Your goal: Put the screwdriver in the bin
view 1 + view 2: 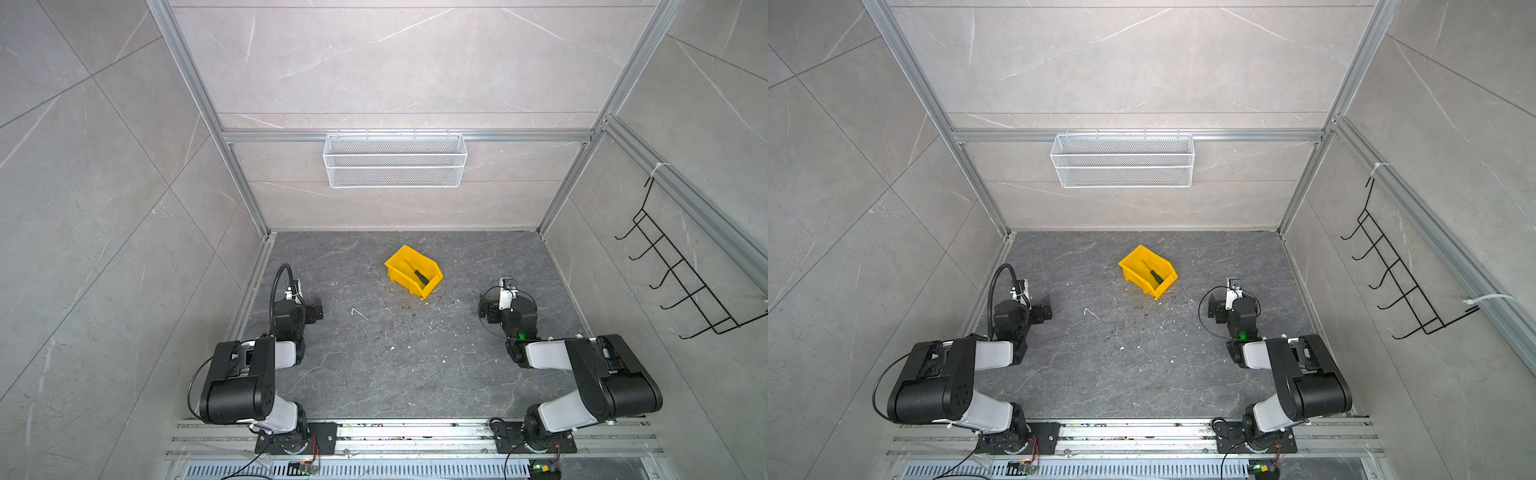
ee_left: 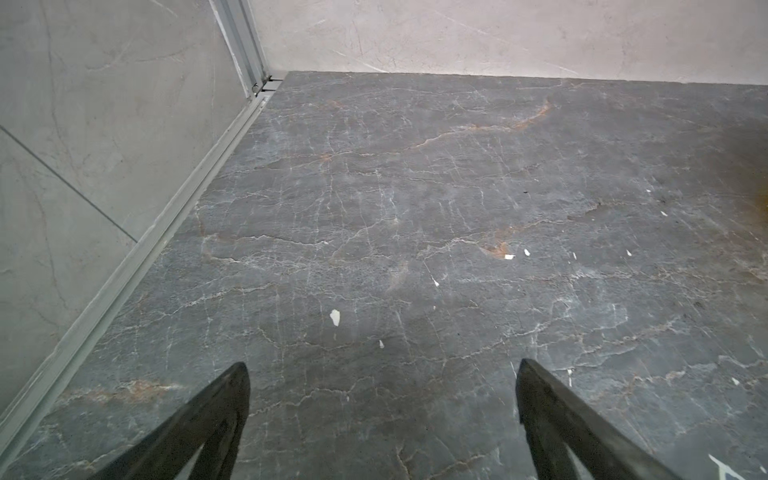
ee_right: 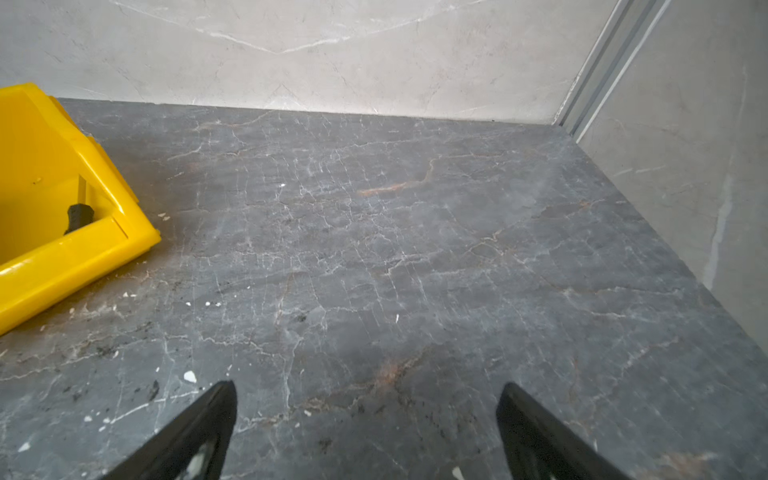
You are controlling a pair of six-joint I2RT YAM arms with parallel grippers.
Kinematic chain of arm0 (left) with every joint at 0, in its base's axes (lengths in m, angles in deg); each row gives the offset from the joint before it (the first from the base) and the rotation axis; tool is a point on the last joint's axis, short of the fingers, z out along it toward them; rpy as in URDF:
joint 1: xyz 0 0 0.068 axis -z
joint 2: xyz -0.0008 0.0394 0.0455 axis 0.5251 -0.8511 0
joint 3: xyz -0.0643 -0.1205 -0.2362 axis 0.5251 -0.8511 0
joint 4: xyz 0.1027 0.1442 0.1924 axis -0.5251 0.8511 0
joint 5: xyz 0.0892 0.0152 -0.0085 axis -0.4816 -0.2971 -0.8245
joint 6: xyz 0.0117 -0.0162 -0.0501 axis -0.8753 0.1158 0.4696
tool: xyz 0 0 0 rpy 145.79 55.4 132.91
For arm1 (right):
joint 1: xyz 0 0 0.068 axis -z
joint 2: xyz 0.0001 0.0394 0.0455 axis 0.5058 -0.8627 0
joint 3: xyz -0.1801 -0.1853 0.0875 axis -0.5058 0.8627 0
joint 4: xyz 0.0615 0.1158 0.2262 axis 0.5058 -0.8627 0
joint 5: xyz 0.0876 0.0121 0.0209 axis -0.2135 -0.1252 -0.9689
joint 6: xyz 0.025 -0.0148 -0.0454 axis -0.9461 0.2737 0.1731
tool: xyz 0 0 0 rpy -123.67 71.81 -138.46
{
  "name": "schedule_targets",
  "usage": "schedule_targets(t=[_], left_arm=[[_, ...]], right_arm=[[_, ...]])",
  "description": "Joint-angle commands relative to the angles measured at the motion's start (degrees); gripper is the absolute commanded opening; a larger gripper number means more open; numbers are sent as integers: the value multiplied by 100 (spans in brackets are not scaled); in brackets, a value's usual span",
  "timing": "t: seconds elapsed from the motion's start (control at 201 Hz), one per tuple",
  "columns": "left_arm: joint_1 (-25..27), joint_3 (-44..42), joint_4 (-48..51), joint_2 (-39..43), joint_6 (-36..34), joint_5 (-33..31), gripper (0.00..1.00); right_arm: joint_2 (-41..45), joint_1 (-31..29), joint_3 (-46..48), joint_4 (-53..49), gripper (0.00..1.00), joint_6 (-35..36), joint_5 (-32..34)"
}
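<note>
The yellow bin [image 1: 400, 279] [image 1: 1134, 279] stands on the dark stone floor, mid-back, turned at an angle. Inside it lies the screwdriver [image 1: 417, 274] [image 1: 1152, 274], black handle toward the low front lip, silver shaft toward the back. In the right wrist view the bin [image 3: 62, 257] is at the edge, with the screwdriver handle [image 3: 79, 216] showing inside. My right gripper [image 3: 369, 383] [image 1: 487, 311] is open and empty over bare floor, right of the bin. My left gripper [image 2: 383, 362] [image 1: 314, 308] is open and empty, well left of the bin.
A white wire mesh basket [image 1: 395, 160] hangs on the back wall. A black hook rack [image 1: 681, 270] is on the right wall. A thin white bent scrap [image 1: 358, 312] and small white flecks lie on the floor between the arms.
</note>
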State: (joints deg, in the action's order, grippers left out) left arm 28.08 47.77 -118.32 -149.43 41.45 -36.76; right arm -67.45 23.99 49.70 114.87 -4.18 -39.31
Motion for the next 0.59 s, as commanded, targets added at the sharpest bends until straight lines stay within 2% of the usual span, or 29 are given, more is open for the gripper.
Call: schedule_targets(t=[0.0,0.587], left_arm=[[-10,91,32,-15,132,134,100],[-14,77,24,-7,133,102,100]], right_arm=[[-2,5,-66,15,99,-114,81],[-4,5,-92,-29,99,-84,55]])
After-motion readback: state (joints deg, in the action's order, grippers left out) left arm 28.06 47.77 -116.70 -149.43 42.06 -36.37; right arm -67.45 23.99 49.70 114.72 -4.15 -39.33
